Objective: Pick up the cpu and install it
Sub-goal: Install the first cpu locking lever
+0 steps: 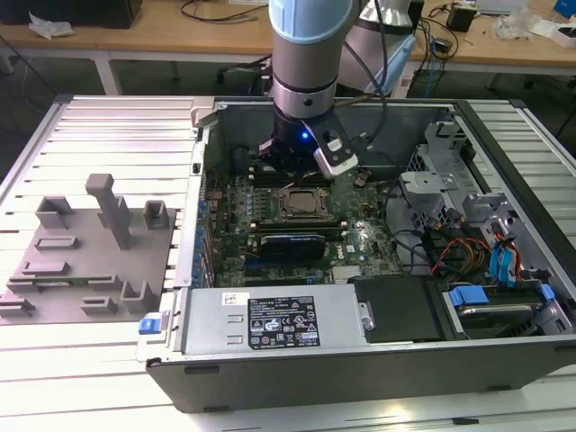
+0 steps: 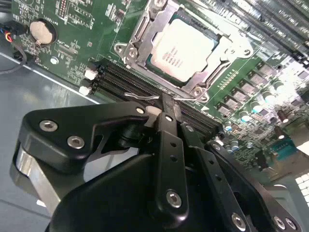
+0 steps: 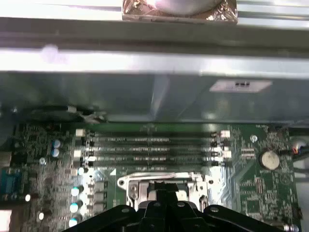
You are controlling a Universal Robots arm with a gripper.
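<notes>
While the gripper [image 2: 167, 105] hangs empty with its fingers pressed together over the memory slots [image 2: 120, 79], the cpu [image 2: 186, 50] lies flat just beyond, seated in the metal-framed socket [image 2: 136, 46] on the green motherboard [image 2: 96, 29]; a coin cell [image 2: 41, 32] sits farther off.

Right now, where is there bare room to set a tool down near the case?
Bare table slats lie between the grey fixture plate and the near edge, at the exterior view's left of the computer case. Inside it is crowded: gripper by the cpu, cables alongside.
</notes>
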